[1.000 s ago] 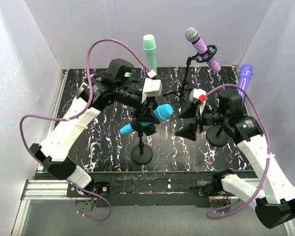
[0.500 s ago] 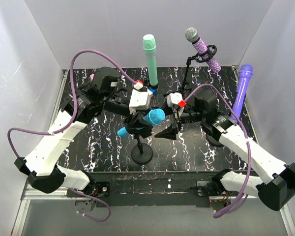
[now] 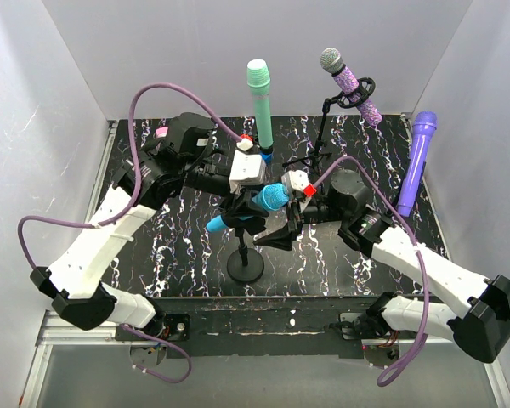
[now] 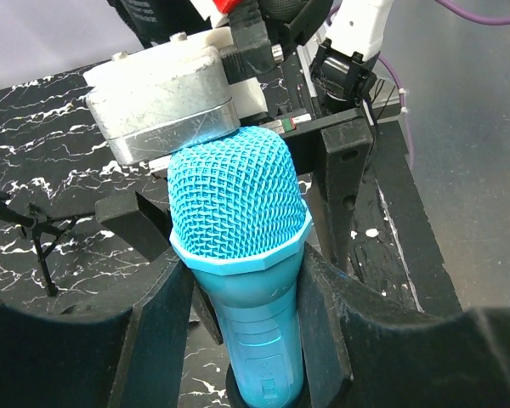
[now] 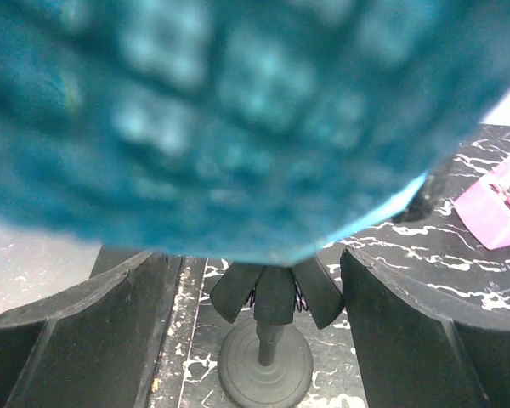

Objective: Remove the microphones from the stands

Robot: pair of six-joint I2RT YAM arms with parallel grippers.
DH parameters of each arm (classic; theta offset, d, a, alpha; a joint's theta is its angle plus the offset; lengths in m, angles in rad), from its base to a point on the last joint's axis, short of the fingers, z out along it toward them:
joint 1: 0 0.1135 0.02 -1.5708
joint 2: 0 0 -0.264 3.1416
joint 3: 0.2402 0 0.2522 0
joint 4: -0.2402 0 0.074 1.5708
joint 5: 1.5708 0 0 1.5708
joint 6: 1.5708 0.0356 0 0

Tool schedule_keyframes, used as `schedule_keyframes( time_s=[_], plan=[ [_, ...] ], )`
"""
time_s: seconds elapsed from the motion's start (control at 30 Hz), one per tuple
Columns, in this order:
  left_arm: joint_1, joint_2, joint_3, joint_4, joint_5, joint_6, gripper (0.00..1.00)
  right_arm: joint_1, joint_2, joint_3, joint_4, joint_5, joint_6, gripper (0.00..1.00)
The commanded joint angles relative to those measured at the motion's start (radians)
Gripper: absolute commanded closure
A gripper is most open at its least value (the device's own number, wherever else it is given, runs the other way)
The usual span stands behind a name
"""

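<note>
Left gripper (image 4: 242, 276) is clamped on the handle of the cyan microphone (image 4: 236, 200), one finger snug on each side just under the mesh head. The mic's tilted and, far as I can tell, its lower end sits in the clip of the black stand (image 3: 245, 265) in the middle of the table (image 3: 178, 255). Right gripper (image 5: 257, 259) is spread wide, holding nothing, right up by the mic's head, which is just a blur on its wrist cam.

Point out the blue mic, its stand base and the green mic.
blue mic (image 4: 238, 204), left wrist view, mesh head
stand base (image 3: 245, 267), top view, round foot
green mic (image 3: 261, 106), top view, middle of body
</note>
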Motion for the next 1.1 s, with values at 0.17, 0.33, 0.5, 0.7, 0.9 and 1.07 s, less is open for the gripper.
schedule_keyframes(
  time_s=[0.17, 0.33, 0.5, 0.7, 0.9, 1.07],
  plan=[
    [0.001, 0.004, 0.017, 0.086, -0.068, 0.058, 1.00, 0.014, -0.007, -0.032, 0.079, 0.127, 0.082, 0.23],
    [0.002, 0.004, 0.009, 0.093, -0.064, 0.056, 1.00, 0.014, 0.000, -0.055, 0.073, 0.125, 0.057, 0.34],
    [0.002, 0.003, 0.009, 0.091, -0.067, 0.058, 1.00, 0.014, -0.005, -0.072, 0.048, 0.105, 0.054, 0.86],
    [0.002, -0.016, -0.015, 0.083, -0.068, 0.058, 1.00, 0.012, -0.037, -0.088, 0.010, 0.130, 0.045, 0.99],
    [0.002, 0.012, 0.075, 0.111, -0.096, -0.037, 1.00, 0.012, -0.050, -0.086, -0.024, 0.162, 0.045, 0.99],
    [0.002, 0.111, 0.329, 0.054, -0.100, -0.086, 1.00, 0.012, -0.048, -0.081, -0.045, 0.170, 0.045, 0.99]
  ],
)
